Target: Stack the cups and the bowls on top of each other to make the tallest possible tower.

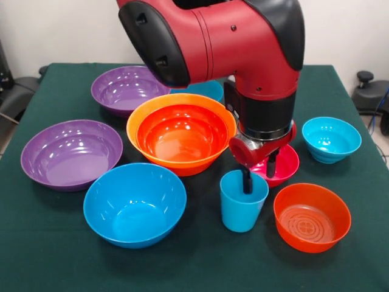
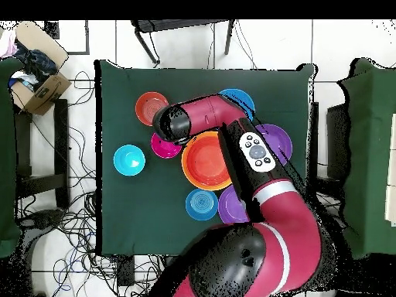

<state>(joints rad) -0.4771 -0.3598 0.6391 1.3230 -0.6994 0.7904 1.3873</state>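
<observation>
The light blue cup (image 1: 242, 213) stands upright near the table's front. My gripper (image 1: 259, 181) is open and straddles the cup's right rim, with one finger (image 1: 246, 181) inside and the other outside, over the magenta bowl (image 1: 284, 168). The tower is the large orange bowl (image 1: 141, 115) with a red-orange bowl (image 1: 181, 135) nested in it. Loose bowls: two purple (image 1: 72, 155) (image 1: 126, 90), blue (image 1: 135, 205), cyan (image 1: 331, 140), red-orange (image 1: 312, 218), and a blue one (image 1: 206, 90) behind. In the overhead view the arm's wrist (image 2: 172, 122) hides the cup and gripper.
The green table (image 1: 48, 255) holds bowls to the left, to the right and behind the cup; the magenta bowl touches or nearly touches it on the right. A cardboard box (image 2: 37, 81) and chairs stand off the table in the overhead view.
</observation>
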